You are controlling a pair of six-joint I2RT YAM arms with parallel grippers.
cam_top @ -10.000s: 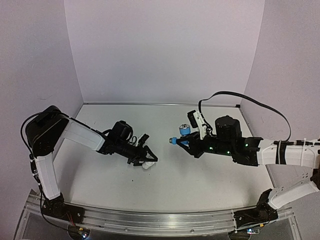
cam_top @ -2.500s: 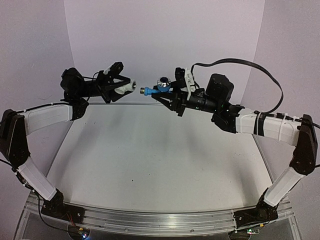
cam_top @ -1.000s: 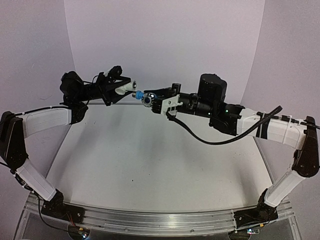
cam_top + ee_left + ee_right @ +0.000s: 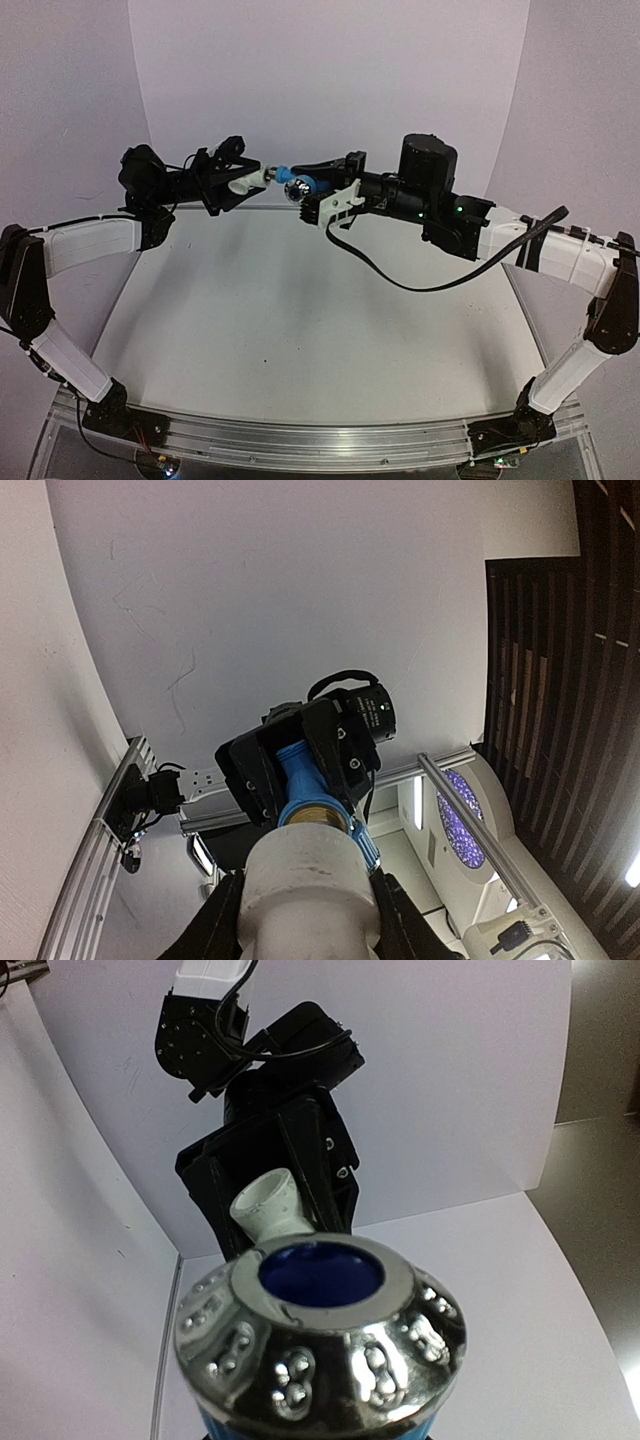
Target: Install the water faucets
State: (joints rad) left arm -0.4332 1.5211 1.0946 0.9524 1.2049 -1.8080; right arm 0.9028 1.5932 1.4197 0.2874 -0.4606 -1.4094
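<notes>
Both arms are raised above the table and meet in mid-air. My left gripper (image 4: 243, 179) is shut on the white fitting (image 4: 255, 177), which fills the bottom of the left wrist view (image 4: 310, 885) between my fingers (image 4: 222, 925). My right gripper (image 4: 318, 190) is shut on the light-blue faucet (image 4: 297, 184). The faucet's threaded blue end (image 4: 303, 780) touches the mouth of the fitting, with a brass ring showing at the joint. In the right wrist view the faucet's chrome knob (image 4: 320, 1335) hides my own fingers, and the white fitting (image 4: 270, 1205) shows just behind it in the left gripper's black jaws.
The white table (image 4: 300, 320) lies well below both grippers, with white walls at the back and sides. A black cable (image 4: 400, 283) hangs in a loop under the right arm. An aluminium rail (image 4: 300, 440) runs along the near edge.
My right wrist has rolled and risen a good way, turning the faucet against the white fitting; the cable loop swung with it. The left arm has risen too and is now still.
</notes>
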